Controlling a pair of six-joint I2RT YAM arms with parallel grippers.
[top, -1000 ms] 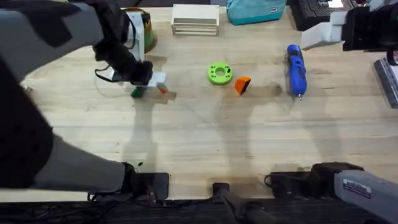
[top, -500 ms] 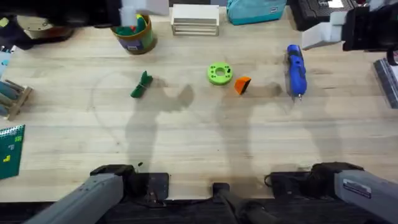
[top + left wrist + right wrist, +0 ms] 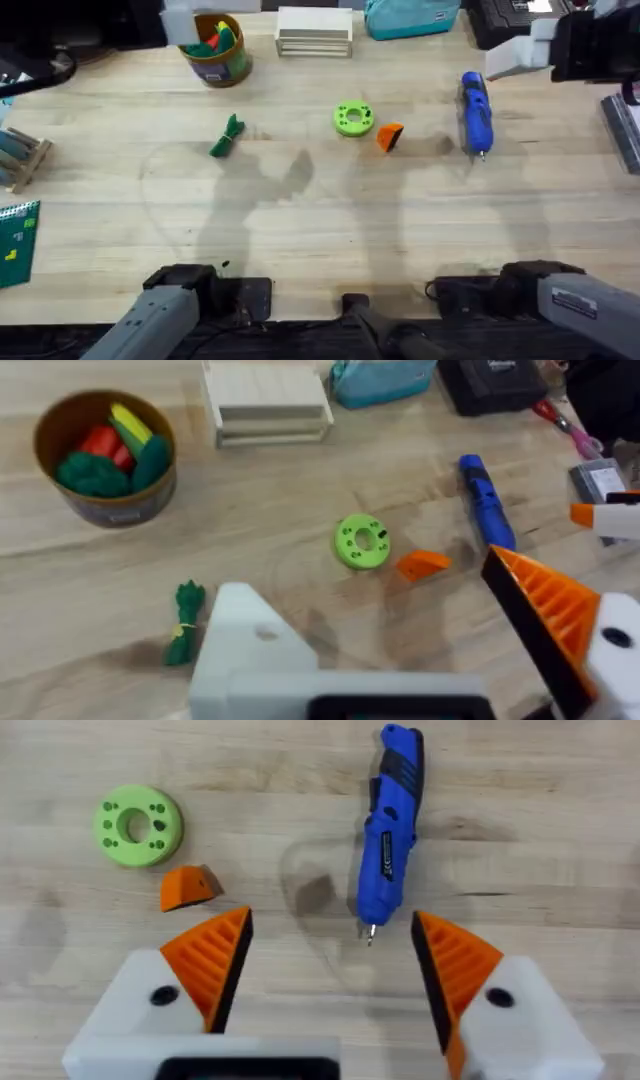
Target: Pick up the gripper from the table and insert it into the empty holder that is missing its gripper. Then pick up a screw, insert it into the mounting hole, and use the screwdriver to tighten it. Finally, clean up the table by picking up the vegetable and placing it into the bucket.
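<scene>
**Status of the work area, referenced to the green disc [image 3: 353, 118]**

1. Left arm. One second earlier the left arm was lowered over the vegetable [image 3: 228, 135]. It has since been raised and withdrawn. The vegetable was not carried off. It is left lying on the table, well to the left of the disc.
2. The left gripper [image 3: 362, 578] is seen in its wrist view with its fingers spread wide and nothing between them. One finger bears an orange ribbed pad. The other is the holder [image 3: 250, 650], a bare white base with no pad fitted.
3. The right gripper [image 3: 330, 918] is likewise held wide open and empty, above the table to the right of the disc. No movement of it is noted over the last second.
4. The gripper [image 3: 389, 136], an orange wedge, lies just beside the disc on its right. It is untouched.
5. The screwdriver [image 3: 476, 112] lies farther right of the disc, well apart from it, and is unmoved.
6. The bucket [image 3: 215, 50] stands to the left of the disc and farther from the arm bases. Red, green and yellow toy pieces are already inside it.

**Assessment.** The clean-up step is judged not done, since the vegetable is outside the bucket. The insertion is judged not begun, as the wedge is on the table and the holder is bare. A small black screw can be made out in one of the disc's holes.
</scene>
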